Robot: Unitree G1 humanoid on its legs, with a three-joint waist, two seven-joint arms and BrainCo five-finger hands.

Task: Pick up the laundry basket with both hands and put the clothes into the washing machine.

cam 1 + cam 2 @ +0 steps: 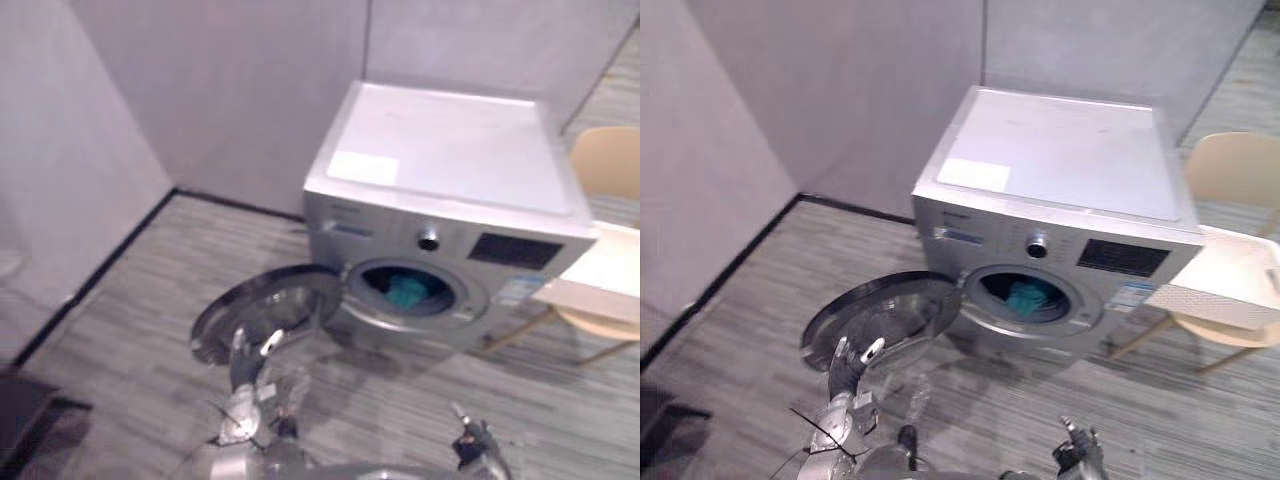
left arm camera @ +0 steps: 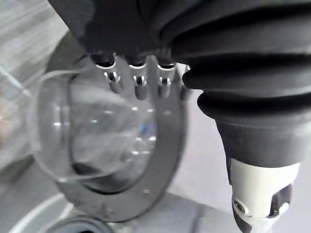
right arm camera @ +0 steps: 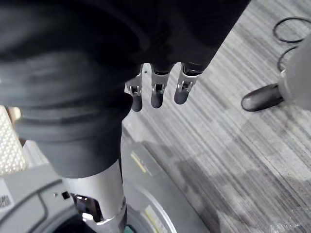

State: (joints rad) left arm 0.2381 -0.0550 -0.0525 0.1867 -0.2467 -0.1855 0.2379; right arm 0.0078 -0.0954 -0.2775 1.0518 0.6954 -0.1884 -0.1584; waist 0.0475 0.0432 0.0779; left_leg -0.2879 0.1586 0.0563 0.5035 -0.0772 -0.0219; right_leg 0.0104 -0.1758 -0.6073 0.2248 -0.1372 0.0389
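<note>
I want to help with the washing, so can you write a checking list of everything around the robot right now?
Surface: grey striped floor.
Job's things: washing machine with its door swung open; teal clothes in the drum; white laundry basket on a chair beside the machine, neither hand on it.
Clutter: nothing seen.
Hands: left hand open, by the door; right hand open, low over the floor.
Cables: thin black ones by the left wrist and looped over the floor.
Surroundings: grey walls behind the machine.

Door (image 1: 255, 318) hangs open left of drum mouth (image 1: 407, 288); chair (image 1: 610, 165) crowds right.
</note>
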